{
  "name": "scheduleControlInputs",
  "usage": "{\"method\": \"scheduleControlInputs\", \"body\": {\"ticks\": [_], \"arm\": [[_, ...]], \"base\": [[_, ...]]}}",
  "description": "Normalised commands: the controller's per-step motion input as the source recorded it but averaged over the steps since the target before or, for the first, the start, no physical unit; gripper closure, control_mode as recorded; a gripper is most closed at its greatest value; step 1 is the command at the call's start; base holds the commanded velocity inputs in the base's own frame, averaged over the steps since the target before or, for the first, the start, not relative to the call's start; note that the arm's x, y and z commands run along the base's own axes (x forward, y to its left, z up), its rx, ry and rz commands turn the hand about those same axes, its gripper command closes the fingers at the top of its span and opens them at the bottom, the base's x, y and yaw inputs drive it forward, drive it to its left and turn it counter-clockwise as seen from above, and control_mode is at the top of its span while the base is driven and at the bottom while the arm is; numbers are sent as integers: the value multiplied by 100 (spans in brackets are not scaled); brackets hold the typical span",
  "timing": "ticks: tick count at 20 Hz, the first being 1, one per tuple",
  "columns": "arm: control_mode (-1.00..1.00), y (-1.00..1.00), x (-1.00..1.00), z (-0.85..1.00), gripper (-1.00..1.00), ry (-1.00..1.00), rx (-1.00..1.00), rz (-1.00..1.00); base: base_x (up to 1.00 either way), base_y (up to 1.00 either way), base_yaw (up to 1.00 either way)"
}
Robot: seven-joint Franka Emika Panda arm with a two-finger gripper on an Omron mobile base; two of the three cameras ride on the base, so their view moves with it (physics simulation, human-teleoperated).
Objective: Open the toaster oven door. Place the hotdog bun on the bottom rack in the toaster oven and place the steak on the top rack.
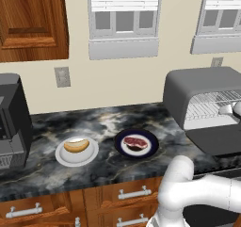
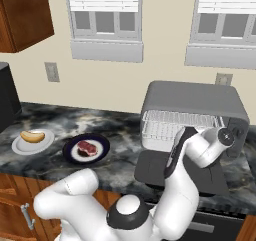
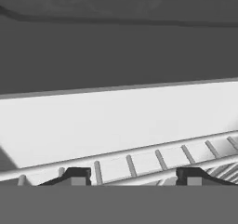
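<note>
1. The toaster oven stands at the right end of the worktop, against the back wall. The toaster oven door is folded down flat toward the front edge, so the opening step reads as done.
2. The two wire shelves are exposed: the top rack above, the bottom rack just below it. Both carry nothing.
3. The gripper sits at the mouth of the oven, over the lowered door. Its two tips stand well apart with nothing between them (a wire rack edge lies just ahead of them).
4. The hotdog bun lies on a white plate near the front edge of the worktop, well apart from the gripper and to the left of the oven. Its long axis runs roughly parallel to the front edge.
5. The steak lies on a dark plate between the bun's plate and the oven, so it is nearer the gripper than the bun.
6. Judgement: the coming move is a leftward travel across the worktop, past the steak, to reach the bun.
7. The worktop is dark veined stone over wooden drawers. A black appliance occupies the left end; two windows sit in the back wall.
</note>
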Motion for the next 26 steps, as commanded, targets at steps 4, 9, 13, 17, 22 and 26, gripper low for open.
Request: {"method": "scheduleControlInputs", "body": {"ticks": [4, 9, 13, 17, 22, 26], "arm": [[-100, 0, 39, -9, -100, -17, -4, 0], [-100, 0, 46, -21, -100, -16, -5, 0], [-100, 2, 57, -22, -100, -15, -4, 0], [-100, 11, 65, -19, -100, -12, -5, 0], [-100, 10, 73, -19, -100, -7, -4, 0], [-100, 46, 80, -33, -100, -11, -9, 0]], "base": [[0, 0, 0], [0, 0, 0], [0, 0, 0], [0, 0, 0], [0, 0, 0], [0, 0, 0]]}}
